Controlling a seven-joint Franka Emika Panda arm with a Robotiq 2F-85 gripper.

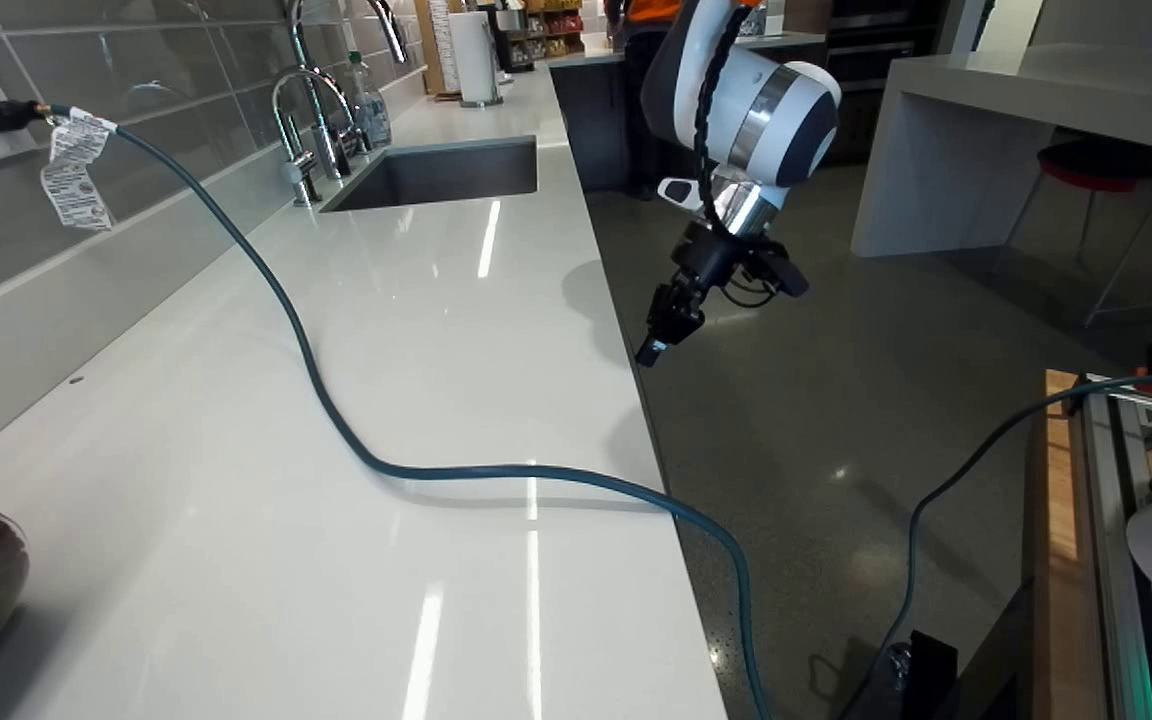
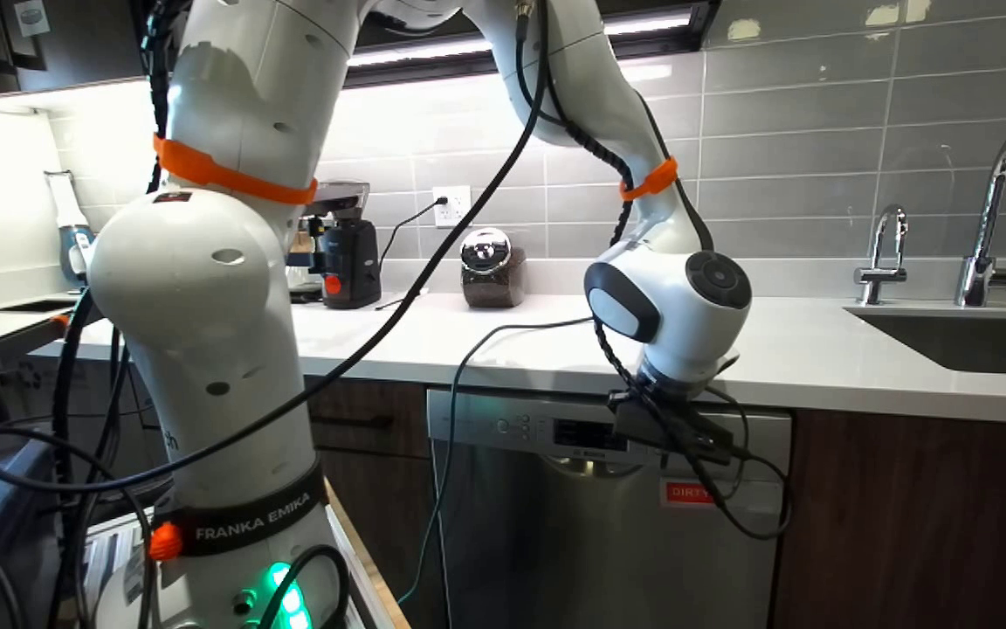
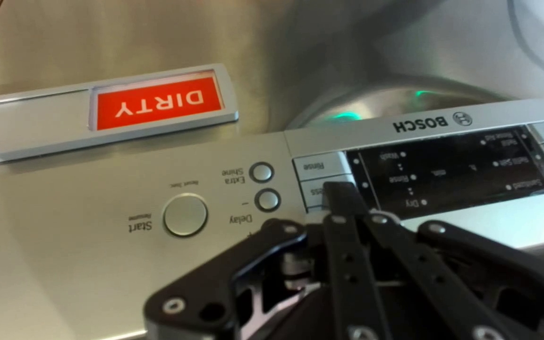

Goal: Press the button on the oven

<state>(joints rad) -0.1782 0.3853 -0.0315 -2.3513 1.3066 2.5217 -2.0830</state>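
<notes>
The appliance is a Bosch dishwasher (image 2: 573, 533) with a steel control panel (image 2: 481, 419). In the wrist view, upside down, the panel shows a round Start button (image 3: 185, 215), small round Extra Shine (image 3: 261, 172) and Delay (image 3: 267, 200) buttons, a Rinse key (image 3: 321, 166) and a partly covered key ending "ess" (image 3: 313, 191) beside the dark display (image 3: 451, 172). My gripper (image 3: 343, 193) is shut and empty, its tips over the "ess" key; contact cannot be told. In an exterior view the gripper (image 1: 650, 352) points down at the counter's front edge. No oven button is identifiable.
A red DIRTY sign (image 3: 158, 103) sits on the dishwasher. A white counter (image 1: 356, 580) lies above it, with a teal cable (image 1: 516, 472) draped over its edge. A sink (image 1: 446, 175) with faucets, a glass jar (image 2: 492, 271) and a coffee grinder (image 2: 350, 262) stand along the wall.
</notes>
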